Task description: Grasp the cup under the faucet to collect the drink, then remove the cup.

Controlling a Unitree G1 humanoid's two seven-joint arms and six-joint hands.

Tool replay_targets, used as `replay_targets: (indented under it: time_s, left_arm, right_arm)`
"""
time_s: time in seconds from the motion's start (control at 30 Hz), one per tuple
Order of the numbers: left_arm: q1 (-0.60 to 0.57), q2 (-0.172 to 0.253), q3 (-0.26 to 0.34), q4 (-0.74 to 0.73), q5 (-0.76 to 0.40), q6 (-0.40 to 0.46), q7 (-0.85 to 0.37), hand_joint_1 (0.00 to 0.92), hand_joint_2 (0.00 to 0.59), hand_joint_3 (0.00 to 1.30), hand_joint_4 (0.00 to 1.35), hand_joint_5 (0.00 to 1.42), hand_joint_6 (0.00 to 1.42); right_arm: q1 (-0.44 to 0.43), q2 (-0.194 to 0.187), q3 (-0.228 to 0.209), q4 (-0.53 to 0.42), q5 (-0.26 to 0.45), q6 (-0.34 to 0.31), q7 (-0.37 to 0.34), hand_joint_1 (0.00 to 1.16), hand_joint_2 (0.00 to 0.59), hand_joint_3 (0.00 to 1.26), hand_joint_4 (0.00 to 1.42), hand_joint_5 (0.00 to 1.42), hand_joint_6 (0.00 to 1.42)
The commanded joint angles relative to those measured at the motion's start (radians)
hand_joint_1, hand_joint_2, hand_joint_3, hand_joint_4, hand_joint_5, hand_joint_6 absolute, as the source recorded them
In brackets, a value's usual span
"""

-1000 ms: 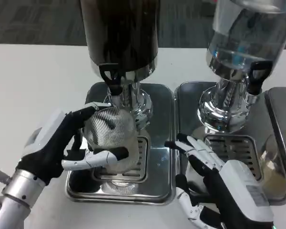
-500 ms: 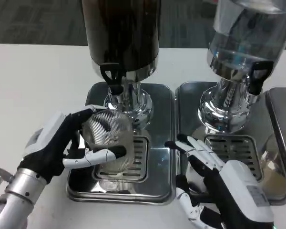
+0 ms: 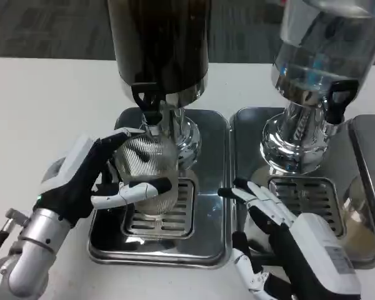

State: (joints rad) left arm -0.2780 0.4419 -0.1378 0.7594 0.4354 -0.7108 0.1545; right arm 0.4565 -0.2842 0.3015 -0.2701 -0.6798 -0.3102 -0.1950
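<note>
Cup (image 3: 147,172): ribbed clear plastic, likely light, crushable, slippery; held mid-wall by left hand (image 3: 90,181) beneath faucet (image 3: 151,109). Right hand (image 3: 294,237): fingers spread, holding nothing.

Left arm: silver forearm rising from the lower left corner, angled up and to the right.
Left hand (image 3: 90,181): white back facing up and left, thumb and fingers (image 3: 134,192) wrapped around the cup (image 3: 147,172).
Right arm: enters from the bottom right.
Right hand (image 3: 286,240): holds nothing, fingers (image 3: 259,195) spread and pointing up and left.
</note>
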Motion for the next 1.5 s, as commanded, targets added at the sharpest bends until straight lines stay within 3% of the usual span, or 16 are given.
replay_targets:
  time_s: [0.03, 0.57, 1.1, 1.5]
  left_arm:
    - [-0.003, 0.002, -0.032, 0.05, 0.015, 0.024, -0.027, 0.288, 0.082, 0.41, 0.55, 0.82, 1.03]
    - [0.026, 0.028, -0.064, 0.034, -0.008, -0.006, -0.04, 0.249, 0.081, 0.39, 0.53, 0.77, 0.93]
    - [0.093, 0.07, -0.057, -0.08, 0.01, 0.014, -0.037, 0.148, 0.048, 0.23, 0.27, 0.44, 0.54]
    - [0.132, 0.074, -0.029, -0.181, 0.049, 0.036, -0.003, 0.13, 0.043, 0.14, 0.17, 0.34, 0.47]
  right_arm:
    - [0.003, 0.003, -0.003, -0.005, 0.008, -0.011, 0.0, 0.53, 0.586, 0.21, 0.09, 0.07, 0.2]
    - [0.0, 0.01, 0.002, -0.003, 0.003, -0.01, -0.001, 0.53, 0.586, 0.21, 0.09, 0.07, 0.21]
    - [-0.009, 0.006, -0.007, -0.001, 0.009, -0.01, 0.002, 0.52, 0.586, 0.21, 0.09, 0.07, 0.23]
    - [-0.005, 0.006, -0.006, -0.003, 0.008, -0.009, 0.002, 0.52, 0.586, 0.21, 0.09, 0.09, 0.23]
